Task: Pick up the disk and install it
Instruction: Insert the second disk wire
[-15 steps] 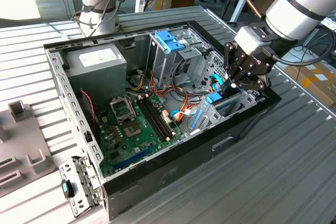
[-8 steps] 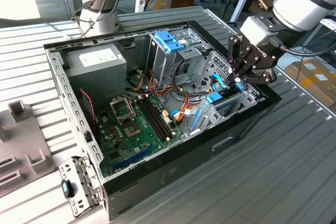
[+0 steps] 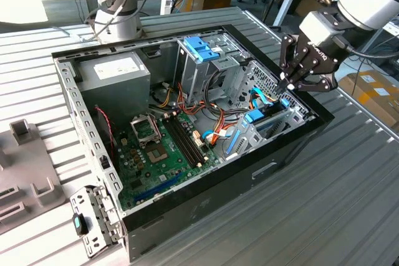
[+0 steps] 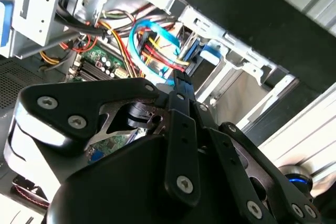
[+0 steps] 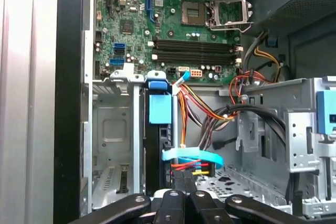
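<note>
Exterior view, from its left to its right: grey moulded fixture point(image 3: 28, 154) on the ribbed table point(image 3: 349, 204). Loose perforated metal bracket point(image 3: 93, 222) lying just beside the case's near corner. Black computer case point(image 3: 206, 197), side panel off, interior exposed. Inside it: grey power-supply box point(image 3: 115, 73) at the far corner on the exterior view's left; green motherboard point(image 3: 156, 147) on the floor, with an open processor socket and dark memory slots; metal drive cage topped by a blue handle point(image 3: 202, 48) toward the back. The disk point(image 3: 255, 116) stands on edge in the bay at the case's wall on the exterior view's right, blue rail uppermost and a light-blue cable looped just beside it; in the first wrist view the disk point(image 5: 159, 109) sits upright in its slot between metal bay walls. The gripper point(image 3: 288, 85) hangs just above that wall, near the disk but apart from it; in both wrist views the gripper point(image 5: 184, 181) point(image 4: 181, 81) shows its fingers brought together with nothing between them. Cardboard box point(image 3: 374, 91) beyond the table.
</note>
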### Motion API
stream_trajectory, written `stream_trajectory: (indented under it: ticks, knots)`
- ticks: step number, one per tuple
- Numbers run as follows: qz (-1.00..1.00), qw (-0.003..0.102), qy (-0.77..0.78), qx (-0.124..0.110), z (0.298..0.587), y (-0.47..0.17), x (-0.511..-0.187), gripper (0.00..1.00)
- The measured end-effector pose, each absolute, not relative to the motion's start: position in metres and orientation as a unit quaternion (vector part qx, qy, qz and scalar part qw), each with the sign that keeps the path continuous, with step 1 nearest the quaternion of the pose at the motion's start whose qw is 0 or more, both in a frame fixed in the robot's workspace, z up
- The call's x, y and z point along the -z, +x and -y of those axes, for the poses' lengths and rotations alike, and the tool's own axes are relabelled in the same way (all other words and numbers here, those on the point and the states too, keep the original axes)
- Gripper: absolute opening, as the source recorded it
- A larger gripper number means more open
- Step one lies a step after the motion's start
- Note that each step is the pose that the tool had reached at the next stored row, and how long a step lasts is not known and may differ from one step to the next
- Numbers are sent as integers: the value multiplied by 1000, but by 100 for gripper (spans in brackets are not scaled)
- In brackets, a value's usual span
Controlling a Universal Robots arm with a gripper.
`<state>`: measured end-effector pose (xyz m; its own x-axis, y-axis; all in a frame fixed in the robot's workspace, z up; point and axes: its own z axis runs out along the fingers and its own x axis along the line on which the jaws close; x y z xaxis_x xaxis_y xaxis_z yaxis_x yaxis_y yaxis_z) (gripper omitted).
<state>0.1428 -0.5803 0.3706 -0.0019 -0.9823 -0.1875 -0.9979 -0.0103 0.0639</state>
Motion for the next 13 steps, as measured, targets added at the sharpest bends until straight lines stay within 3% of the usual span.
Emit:
stream_trajectory:
  ticks: [13]
  knots:
    - [-701, 50, -705, -97, 580, 165, -377, 11]
